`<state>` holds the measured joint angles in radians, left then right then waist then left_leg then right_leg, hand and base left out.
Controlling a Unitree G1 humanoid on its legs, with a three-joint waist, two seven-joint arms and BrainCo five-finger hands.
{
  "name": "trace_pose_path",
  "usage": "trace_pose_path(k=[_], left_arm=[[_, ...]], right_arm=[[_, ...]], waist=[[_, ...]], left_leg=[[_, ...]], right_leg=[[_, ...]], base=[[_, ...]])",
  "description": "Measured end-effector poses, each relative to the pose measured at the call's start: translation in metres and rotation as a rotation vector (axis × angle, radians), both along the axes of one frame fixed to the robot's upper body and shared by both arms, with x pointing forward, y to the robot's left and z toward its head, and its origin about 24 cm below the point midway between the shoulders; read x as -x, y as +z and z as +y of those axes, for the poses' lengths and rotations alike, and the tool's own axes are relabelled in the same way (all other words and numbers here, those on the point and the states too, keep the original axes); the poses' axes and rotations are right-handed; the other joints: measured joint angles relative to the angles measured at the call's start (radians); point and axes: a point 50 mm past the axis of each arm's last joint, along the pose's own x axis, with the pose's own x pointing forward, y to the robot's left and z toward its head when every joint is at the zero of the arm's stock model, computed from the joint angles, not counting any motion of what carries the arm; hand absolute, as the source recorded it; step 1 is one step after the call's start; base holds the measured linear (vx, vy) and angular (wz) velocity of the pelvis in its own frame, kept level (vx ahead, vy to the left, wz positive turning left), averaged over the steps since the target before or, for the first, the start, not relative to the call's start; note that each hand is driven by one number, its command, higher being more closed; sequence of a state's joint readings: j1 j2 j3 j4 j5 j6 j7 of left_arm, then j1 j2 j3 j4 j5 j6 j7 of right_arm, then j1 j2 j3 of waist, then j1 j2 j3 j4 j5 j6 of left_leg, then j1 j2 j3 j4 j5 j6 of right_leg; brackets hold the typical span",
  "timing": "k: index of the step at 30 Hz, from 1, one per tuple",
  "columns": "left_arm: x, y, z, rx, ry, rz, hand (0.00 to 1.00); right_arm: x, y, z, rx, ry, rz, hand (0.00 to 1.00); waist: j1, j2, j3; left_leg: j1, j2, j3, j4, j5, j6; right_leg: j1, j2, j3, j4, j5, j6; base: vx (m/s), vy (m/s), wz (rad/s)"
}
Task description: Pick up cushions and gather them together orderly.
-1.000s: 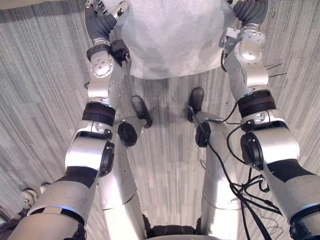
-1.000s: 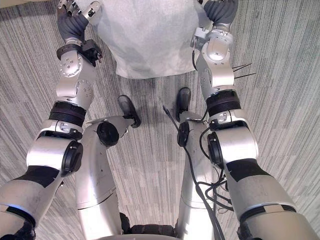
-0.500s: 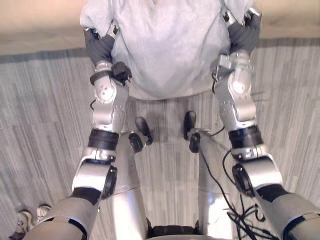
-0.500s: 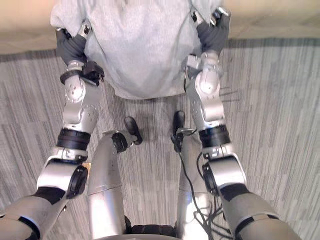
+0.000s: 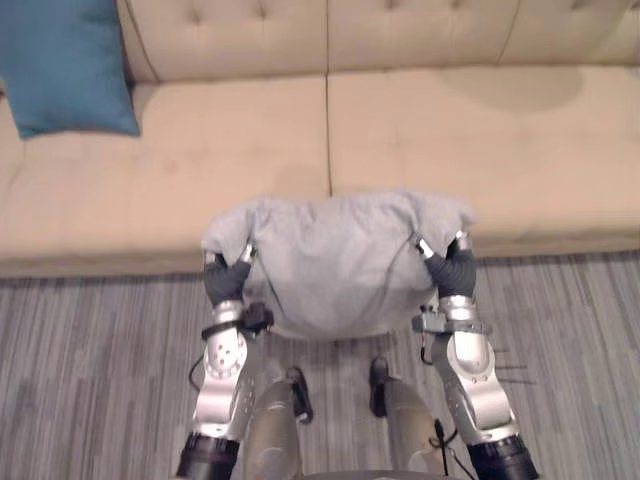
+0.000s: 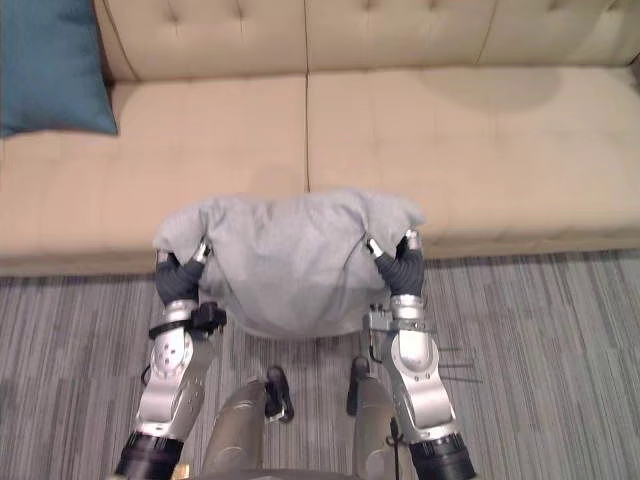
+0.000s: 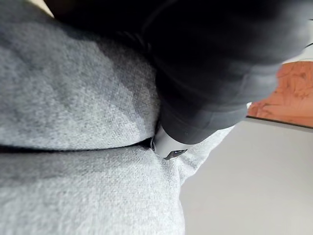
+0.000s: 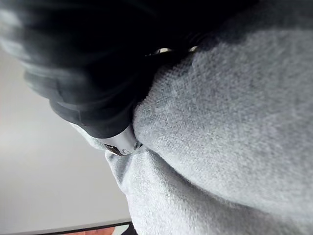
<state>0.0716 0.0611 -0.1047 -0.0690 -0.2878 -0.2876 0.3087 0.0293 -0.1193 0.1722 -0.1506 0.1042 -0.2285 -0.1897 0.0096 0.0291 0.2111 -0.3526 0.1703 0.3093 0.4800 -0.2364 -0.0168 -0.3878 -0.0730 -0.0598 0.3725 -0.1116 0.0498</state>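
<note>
Carrying one grey cushion (image 5: 340,260) off the floor, squeezed between both robot hands, in front of the front edge of the beige sofa (image 5: 450,140) and above the striped grey carpet (image 5: 90,360). The cushion sits roughly in line with the seam between the two seat pads.

The left robot hand (image 5: 225,278) is on the cushion's left side and the right robot hand (image 5: 453,268) on its right side, at about the same height, forearms reaching up and forward, palms facing inward. Both dark ribbed covers press into the fabric, which bulges around them. In the wrist views the fingers are sunk into the grey cloth, so I can't tell if they are spread or curled.

A teal cushion (image 5: 65,65) leans against the backrest at the sofa's far left end, well apart from the grey one.
</note>
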Motion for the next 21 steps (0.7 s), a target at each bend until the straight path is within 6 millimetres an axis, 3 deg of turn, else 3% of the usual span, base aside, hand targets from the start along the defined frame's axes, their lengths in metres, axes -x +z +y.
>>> trace_pose_path(k=[4,7,10,11,12,14,15,17,18,19,20,21], left_arm=[[0.007,-0.008,0.001,-0.018,-0.005,0.035,1.0],[0.012,-0.015,0.001,-0.024,-0.01,0.064,1.0],[0.013,-0.026,0.001,-0.042,-0.031,0.123,1.0],[0.014,-0.029,0.003,-0.053,-0.036,0.14,1.0],[0.014,-0.03,0.003,-0.063,-0.042,0.145,1.0],[0.014,-0.029,0.004,-0.083,-0.046,0.144,1.0],[0.014,-0.03,0.005,-0.093,-0.052,0.149,1.0],[0.014,-0.033,0.001,-0.095,-0.076,0.164,1.0],[0.014,-0.035,-0.003,-0.096,-0.094,0.17,1.0],[0.014,-0.039,-0.008,-0.097,-0.126,0.185,1.0],[0.014,-0.042,-0.017,-0.076,-0.149,0.196,1.0],[0.014,-0.042,-0.019,-0.073,-0.162,0.193,1.0]], right_arm=[[-0.002,-0.012,-0.005,0.067,-0.005,0.051,1.0],[-0.004,-0.018,-0.006,0.075,-0.007,0.079,1.0],[-0.005,-0.03,-0.008,0.089,-0.013,0.135,1.0],[-0.005,-0.032,-0.01,0.111,-0.014,0.142,1.0],[-0.005,-0.032,-0.01,0.131,-0.016,0.142,1.0],[-0.005,-0.032,-0.013,0.145,-0.014,0.142,1.0],[-0.004,-0.034,-0.015,0.155,-0.007,0.15,1.0],[0.0,-0.038,-0.022,0.166,-0.014,0.17,1.0],[0.002,-0.04,-0.026,0.17,-0.024,0.182,1.0],[0.006,-0.044,-0.034,0.177,-0.05,0.203,1.0],[0.008,-0.046,-0.041,0.193,-0.065,0.221,1.0],[0.008,-0.046,-0.043,0.193,-0.076,0.229,1.0]], waist=[[-0.005,-0.001,-0.004],[-0.011,-0.001,-0.004],[-0.035,-0.013,0.001],[-0.051,-0.017,0.006],[-0.061,-0.018,0.004],[-0.061,-0.022,0.003],[-0.063,-0.024,0.002],[-0.078,-0.03,0.001],[-0.086,-0.034,0.0],[-0.109,-0.026,-0.001],[-0.106,0.024,-0.007],[-0.103,0.035,-0.015]], left_leg=[[0.052,-0.015,0.0,-0.04,0.002,0.003],[0.096,-0.031,0.001,-0.036,-0.038,0.019],[0.162,-0.039,0.002,-0.007,-0.105,0.035],[0.191,-0.049,-0.002,-0.008,-0.119,0.06],[0.206,-0.051,-0.003,-0.01,-0.129,0.067],[0.211,-0.051,-0.004,-0.018,-0.14,0.066],[0.223,-0.06,-0.011,-0.042,-0.14,0.064],[0.266,-0.097,-0.037,-0.095,-0.137,0.041],[0.287,-0.115,-0.052,-0.105,-0.143,0.023],[0.319,-0.125,-0.09,-0.109,-0.16,-0.01],[0.331,-0.096,-0.128,-0.127,-0.168,-0.023],[0.334,-0.083,-0.147,-0.13,-0.15,-0.055]], right_leg=[[0.053,0.006,0.019,-0.062,0.028,0.007],[0.049,0.0,0.048,0.008,0.016,0.023],[-0.017,-0.022,0.058,0.269,0.012,0.046],[-0.057,-0.044,0.055,0.36,0.021,0.027],[-0.074,-0.045,0.029,0.346,-0.01,0.018],[-0.101,-0.043,0.002,0.25,-0.012,0.014],[-0.106,-0.029,-0.001,0.096,0.017,0.032],[-0.089,-0.019,0.006,-0.17,0.143,0.039],[-0.074,-0.023,0.017,-0.249,0.182,0.031],[-0.055,-0.026,0.053,-0.245,0.311,-0.009],[-0.073,0.004,0.039,-0.183,0.278,-0.018],[-0.092,0.011,0.027,-0.133,0.255,-0.032]], base=[[0.1,0.045,-0.18],[0.06,0.076,-0.31],[0.01,0.058,-0.06],[0.06,0.046,0.07],[0.1,0.05,0.03],[0.14,0.009,-0.01],[0.24,-0.024,0.16],[0.35,-0.062,0.4],[0.41,-0.131,0.76],[0.36,-0.133,0.69],[0.46,-0.155,0.49],[0.47,-0.156,0.24]])
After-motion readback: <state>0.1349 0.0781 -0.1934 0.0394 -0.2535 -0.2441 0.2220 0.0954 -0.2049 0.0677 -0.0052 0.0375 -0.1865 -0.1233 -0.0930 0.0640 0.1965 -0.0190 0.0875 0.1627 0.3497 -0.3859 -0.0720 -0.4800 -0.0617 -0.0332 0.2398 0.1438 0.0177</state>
